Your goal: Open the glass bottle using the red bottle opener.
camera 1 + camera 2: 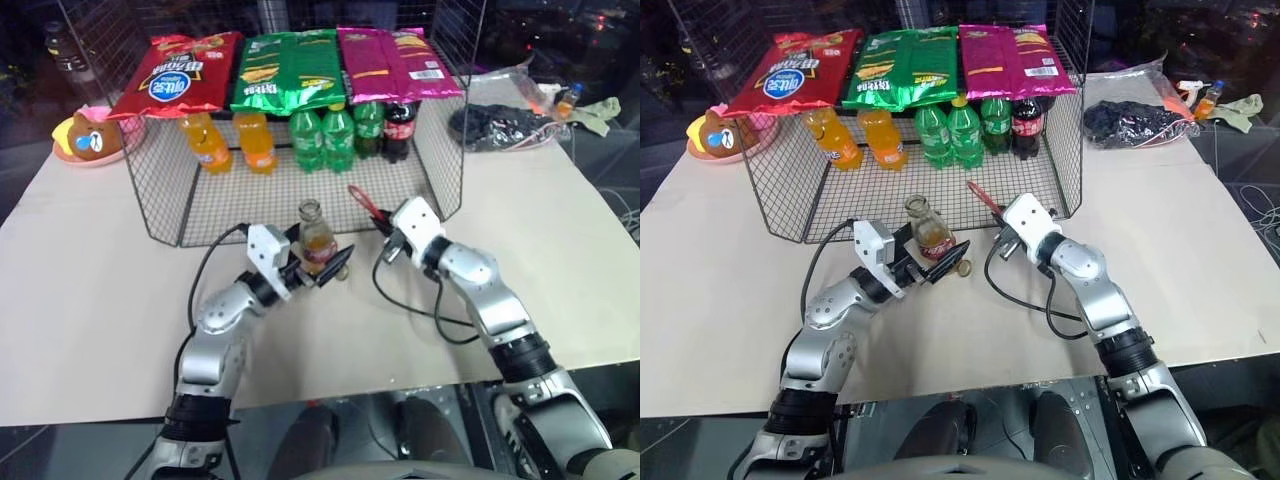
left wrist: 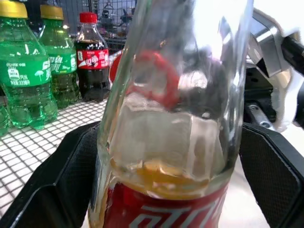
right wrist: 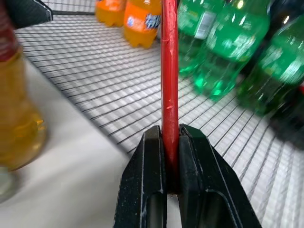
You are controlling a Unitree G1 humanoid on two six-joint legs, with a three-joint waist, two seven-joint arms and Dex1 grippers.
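The glass bottle (image 1: pixel 316 240) stands upright on the beige table just in front of the wire cage, with amber drink and a red label low on it. My left gripper (image 1: pixel 322 266) is open, and its black fingers (image 2: pixel 57 180) stand wide on either side of the bottle's labelled body, close to the glass. To the bottle's right, my right gripper (image 1: pixel 386 230) is shut on the red bottle opener (image 1: pixel 362 203) by its slim handle (image 3: pixel 169 85). The opener's looped end points up and towards the cage, apart from the bottle.
The wire cage (image 1: pixel 160 190) behind holds orange bottles (image 1: pixel 230 140), green bottles (image 1: pixel 322 135) and a dark cola bottle (image 1: pixel 398 125), with snack bags (image 1: pixel 285 68) on top. A pink plate with a bear toy (image 1: pixel 88 138) sits back left, dark clutter (image 1: pixel 495 125) back right. Black cables (image 1: pixel 420 310) loop beside each arm.
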